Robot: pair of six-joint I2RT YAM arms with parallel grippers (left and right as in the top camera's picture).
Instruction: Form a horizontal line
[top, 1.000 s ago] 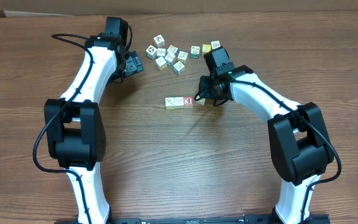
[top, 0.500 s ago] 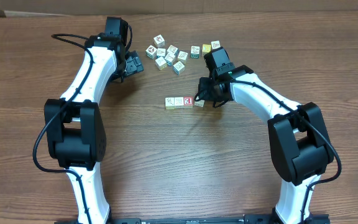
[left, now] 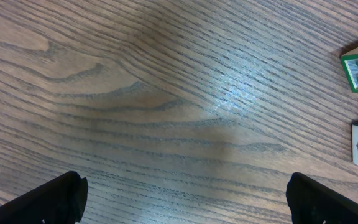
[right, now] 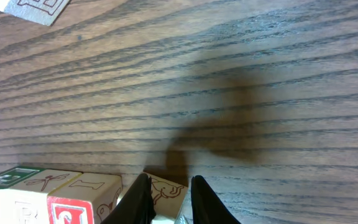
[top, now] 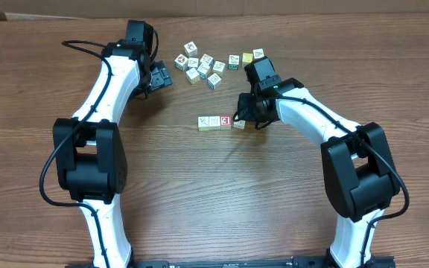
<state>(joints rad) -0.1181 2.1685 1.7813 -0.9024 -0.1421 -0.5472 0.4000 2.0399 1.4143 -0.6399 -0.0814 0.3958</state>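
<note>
Right tool moved slightly since before, still pinching end cube point(right: 165, 186) of row point(top: 216, 122); left tool point(left: 185, 208) wide open above table point(left: 166, 93).

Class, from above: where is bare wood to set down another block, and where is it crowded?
Free: the table between both arms, below the row of blocks; also the strip between that row and the left hand. Crowded: the loose blocks at the top, and the row's right end, where the right hand grips the last block.
</note>
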